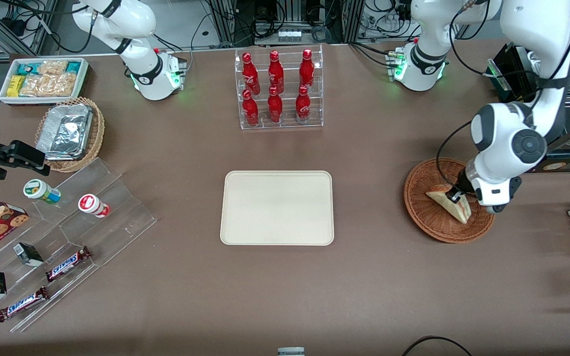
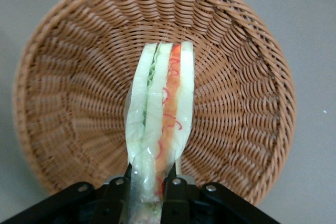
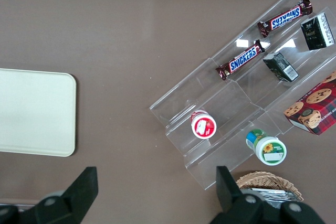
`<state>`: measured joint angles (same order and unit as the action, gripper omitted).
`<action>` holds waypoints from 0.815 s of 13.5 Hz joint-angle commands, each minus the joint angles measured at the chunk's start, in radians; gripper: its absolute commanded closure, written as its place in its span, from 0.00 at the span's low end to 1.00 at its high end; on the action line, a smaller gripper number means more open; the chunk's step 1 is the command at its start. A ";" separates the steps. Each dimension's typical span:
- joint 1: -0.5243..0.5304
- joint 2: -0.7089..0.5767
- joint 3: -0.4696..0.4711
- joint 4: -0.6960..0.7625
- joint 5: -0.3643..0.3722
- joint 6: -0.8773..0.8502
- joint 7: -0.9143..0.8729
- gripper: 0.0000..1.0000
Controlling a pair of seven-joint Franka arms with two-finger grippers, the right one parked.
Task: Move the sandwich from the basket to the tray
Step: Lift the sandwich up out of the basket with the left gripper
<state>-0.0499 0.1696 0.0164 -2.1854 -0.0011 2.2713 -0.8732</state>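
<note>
The tool (image 2: 149, 182) pinches the sandwich (image 2: 160, 114) over the basket (image 2: 63, 103).

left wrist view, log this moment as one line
left gripper: shut on triangular white-bread sandwich | sandwich in round reddish-brown wicker basket | cream rectangular tray: bare

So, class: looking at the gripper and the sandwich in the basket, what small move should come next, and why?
Probably a short straight lift. The wrist view shows the gripper with its jaws closed on one end of the sandwich, which stands on edge in the basket. The tray lies bare toward the parked arm's end, so the wedge must first clear the basket rim.
</note>
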 commanded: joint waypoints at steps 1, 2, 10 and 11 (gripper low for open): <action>-0.007 -0.117 -0.003 0.099 0.065 -0.249 0.003 0.86; -0.010 -0.152 -0.010 0.114 0.119 -0.330 0.058 0.86; -0.293 -0.309 -0.036 0.277 0.121 -0.745 0.166 0.82; -0.348 -0.309 -0.035 0.277 0.104 -0.743 0.160 0.83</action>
<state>-0.3079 -0.1328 -0.0306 -1.9150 0.1013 1.5509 -0.7040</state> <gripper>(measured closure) 0.819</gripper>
